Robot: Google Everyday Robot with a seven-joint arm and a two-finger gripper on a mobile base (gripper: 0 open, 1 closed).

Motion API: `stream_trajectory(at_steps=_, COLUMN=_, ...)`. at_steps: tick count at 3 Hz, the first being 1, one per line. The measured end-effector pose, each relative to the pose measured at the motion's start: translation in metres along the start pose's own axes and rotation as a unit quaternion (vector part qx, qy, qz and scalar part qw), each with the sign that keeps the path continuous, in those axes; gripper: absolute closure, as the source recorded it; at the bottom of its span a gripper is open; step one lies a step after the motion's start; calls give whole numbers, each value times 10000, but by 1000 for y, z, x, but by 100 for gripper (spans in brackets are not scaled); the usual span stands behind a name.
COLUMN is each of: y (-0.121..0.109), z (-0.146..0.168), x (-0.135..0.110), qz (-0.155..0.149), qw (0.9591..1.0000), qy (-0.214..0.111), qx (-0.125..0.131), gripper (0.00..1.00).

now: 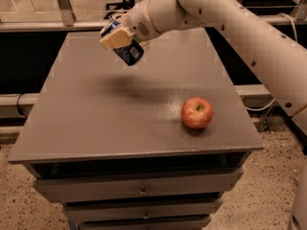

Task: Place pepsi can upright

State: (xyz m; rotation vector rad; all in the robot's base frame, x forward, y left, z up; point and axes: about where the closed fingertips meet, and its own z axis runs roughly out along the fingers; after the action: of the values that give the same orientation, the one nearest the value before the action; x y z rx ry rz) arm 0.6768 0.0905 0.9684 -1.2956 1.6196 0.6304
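Gripper (120, 40) hangs above the table's (96, 123) far left, its 2 fingers (113, 39) clamped across the tilted pepsi can (130, 53) — light, thin-walled, slick aluminium, probably best held mid-body.

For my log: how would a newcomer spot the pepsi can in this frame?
Start at the grey cabinet top, then follow the white arm down to its pincer above the rear of the top, left of centre in the picture. The pepsi can is clamped there, tilted and off the surface. It is dark blue and cylindrical, unlike the round red apple resting near the front right.
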Motion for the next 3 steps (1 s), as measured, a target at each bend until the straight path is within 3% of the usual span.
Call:
stream_trajectory(at_steps=1, y=-21, z=-25, x=31, qz=193, qw=9945, qy=-1033, qx=39, gripper=100)
stream_trajectory(at_steps=2, y=-31, z=-42, x=47, qz=161, qw=9860, qy=-1662, qx=1, gripper=100)
stream_trajectory(at_steps=3, y=-40, z=-58, x=60, qz=93, qw=9777, qy=-2095, qx=-119, gripper=100)
